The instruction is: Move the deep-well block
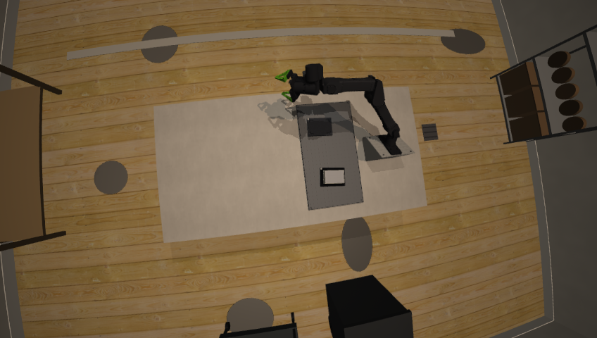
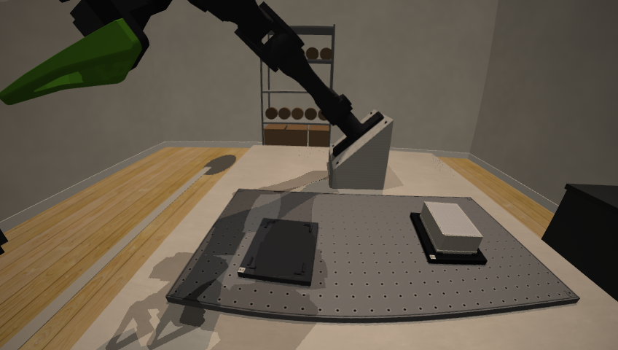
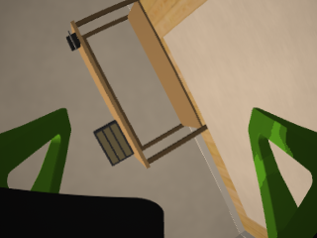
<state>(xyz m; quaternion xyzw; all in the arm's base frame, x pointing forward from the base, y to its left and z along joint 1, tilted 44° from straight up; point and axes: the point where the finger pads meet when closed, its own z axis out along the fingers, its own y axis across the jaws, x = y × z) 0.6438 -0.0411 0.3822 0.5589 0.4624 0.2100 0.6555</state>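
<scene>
On nest N1 (image 2: 459, 259), at the right of the exterior view, the block (image 2: 450, 226) is seated upright and square, its white well face up; nothing of the transfer can be counted as done. Nest N2 (image 2: 281, 251) lies bare at the left of the same perforated plate (image 2: 368, 277), its corner locators free and a small label visible at its near left corner. The two nests are set well apart, with only open plate between them.

The gripper (image 1: 284, 85) is held fully open and carries nothing. It is raised high and pointed outward past the plate's N2 end, well away from the block; in the wrist view only the green fingers, a distant table and the floor are shown, neither nest.

Every step is judged to remain: a swing over to N1, a descent, a grasp, a lift off the locators, a carry across, and a flat seating in N2 with A1 at the marked corner.

Room for motion appears generous. The arm's wedge-shaped base (image 2: 364, 165) stands beside the plate's far edge, and the black cabinet (image 2: 585, 234) stands off the N1 end, too far off to hinder the reach. The block's sides are exposed all round for a grasp.
</scene>
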